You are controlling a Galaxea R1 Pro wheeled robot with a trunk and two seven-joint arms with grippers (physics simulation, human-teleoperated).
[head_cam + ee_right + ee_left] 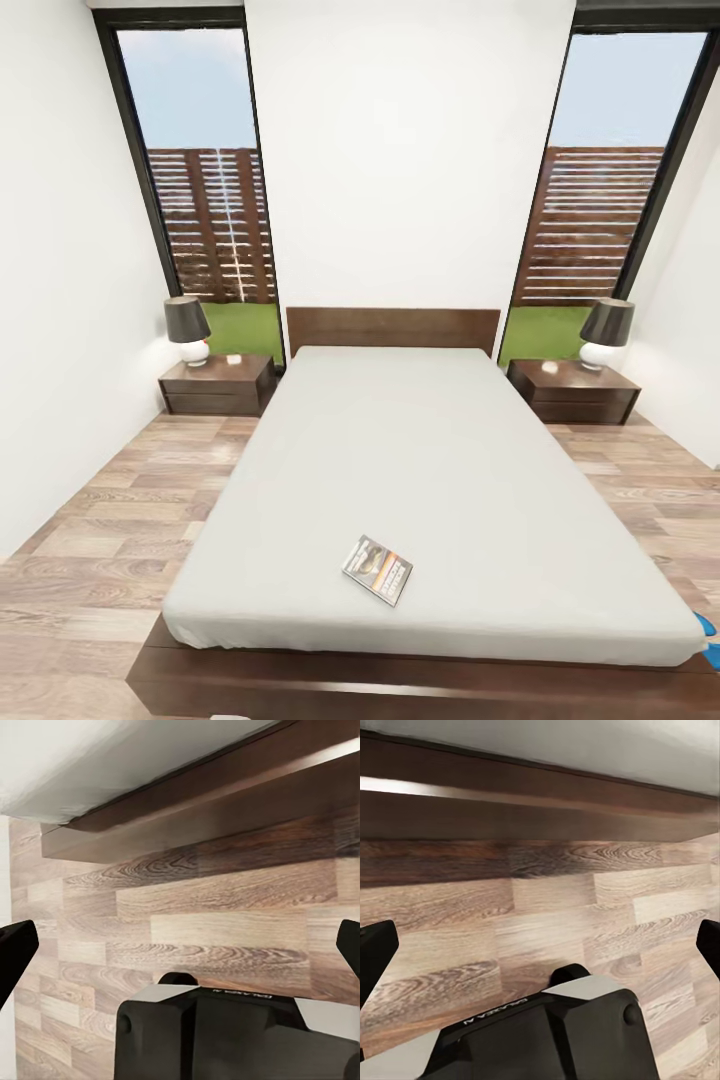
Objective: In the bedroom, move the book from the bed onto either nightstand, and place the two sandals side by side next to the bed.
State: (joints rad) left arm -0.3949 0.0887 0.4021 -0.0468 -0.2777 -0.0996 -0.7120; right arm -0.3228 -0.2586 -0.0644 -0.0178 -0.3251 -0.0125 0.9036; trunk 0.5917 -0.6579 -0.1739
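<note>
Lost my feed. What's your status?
Both grippers open, empty, low over floor. Book on bed, near foot. Nightstands flank headboard. Nothing in the way.

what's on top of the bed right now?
Just the book, lying flat on the mattress near the foot end. A bit of blue shows past the bed's right foot corner; the rest is cut off.

pale grey bed (450,470), dark orange-banded book (377,569), blue sandals (708,636)
</note>
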